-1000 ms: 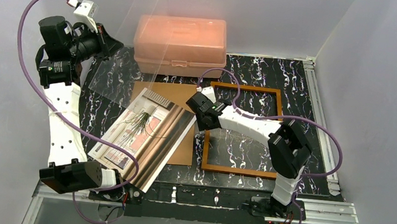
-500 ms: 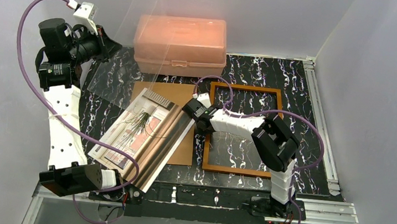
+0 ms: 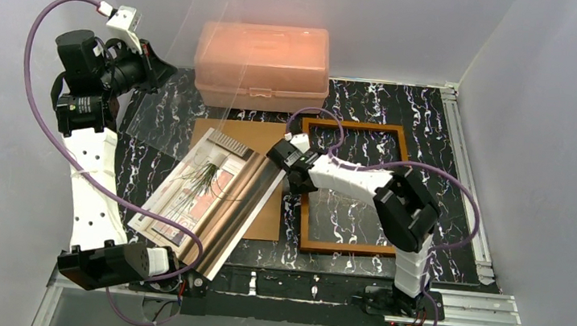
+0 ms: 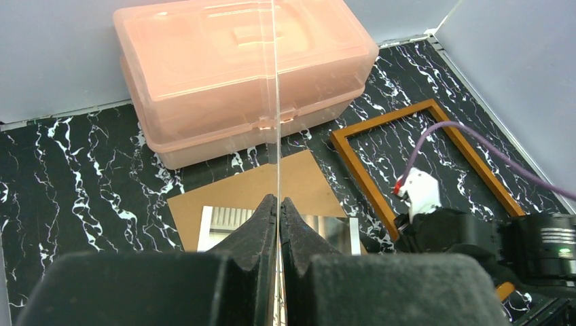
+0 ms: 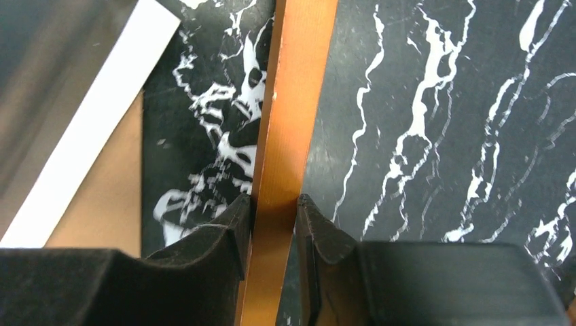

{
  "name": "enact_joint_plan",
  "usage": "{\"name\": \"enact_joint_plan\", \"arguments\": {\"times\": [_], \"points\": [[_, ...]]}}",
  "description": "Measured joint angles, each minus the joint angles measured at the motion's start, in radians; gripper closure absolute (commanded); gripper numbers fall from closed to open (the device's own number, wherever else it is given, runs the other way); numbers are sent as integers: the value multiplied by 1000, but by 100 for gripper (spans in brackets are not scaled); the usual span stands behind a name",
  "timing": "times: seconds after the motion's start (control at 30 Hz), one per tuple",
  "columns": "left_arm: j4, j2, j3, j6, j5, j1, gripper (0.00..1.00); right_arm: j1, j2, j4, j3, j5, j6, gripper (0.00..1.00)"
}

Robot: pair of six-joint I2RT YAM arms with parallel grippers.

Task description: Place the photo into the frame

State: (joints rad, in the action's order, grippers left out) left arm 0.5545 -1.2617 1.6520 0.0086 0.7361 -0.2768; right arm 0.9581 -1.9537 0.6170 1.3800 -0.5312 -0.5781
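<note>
The photo (image 3: 205,195) lies face up and tilted on the brown backing board (image 3: 267,217), left of centre. The frame (image 3: 354,126) lies flat on the black marble mat to its right. My right gripper (image 3: 294,181) is low at the frame's left rail. In the right wrist view its jaws (image 5: 273,207) are closed on both sides of the orange-brown rail (image 5: 299,102), beside the photo's white edge (image 5: 88,136). My left gripper (image 3: 152,68) is raised at the back left, shut on the edge of a clear sheet (image 4: 277,102). The left wrist view shows its pads (image 4: 266,221) pinching the sheet.
A pink translucent plastic box (image 3: 261,65) stands at the back centre, also in the left wrist view (image 4: 238,68). The clear sheet (image 3: 164,122) hangs down toward the mat behind the board. Grey walls close in on three sides. A metal rail (image 3: 468,190) runs along the mat's right edge.
My right gripper has come down onto the frame's left rail. The left arm and the clear sheet have barely moved.
</note>
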Motion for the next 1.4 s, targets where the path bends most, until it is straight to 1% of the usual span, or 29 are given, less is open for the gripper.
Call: {"name": "enact_joint_plan", "arguments": {"times": [0.13,0.33,0.5,0.67,0.73,0.87,0.97,1.27,1.4], "points": [[0,0,0,0,0,-2,100,-2,103,90,56,66,-27,99],[-1,6,-2,0,0,-3,100,-2,313,143,197,185,-80,99],[-7,18,-3,-1,0,-3,100,-3,396,139,287,300,-114,99],[-18,27,-3,-1,0,-3,100,-26,429,117,306,400,-152,99],[-24,31,-3,-1,0,-3,100,-60,466,59,251,458,-181,99],[-30,39,-6,-2,0,-3,100,-154,581,-85,56,588,-276,99],[-31,44,-10,-14,0,-3,100,-210,631,-196,-51,661,-355,99],[-46,46,-11,-44,3,-3,100,-225,624,-443,-81,794,-540,99],[-52,47,-20,-47,4,-3,100,-225,623,-570,-107,827,-603,99]]}}
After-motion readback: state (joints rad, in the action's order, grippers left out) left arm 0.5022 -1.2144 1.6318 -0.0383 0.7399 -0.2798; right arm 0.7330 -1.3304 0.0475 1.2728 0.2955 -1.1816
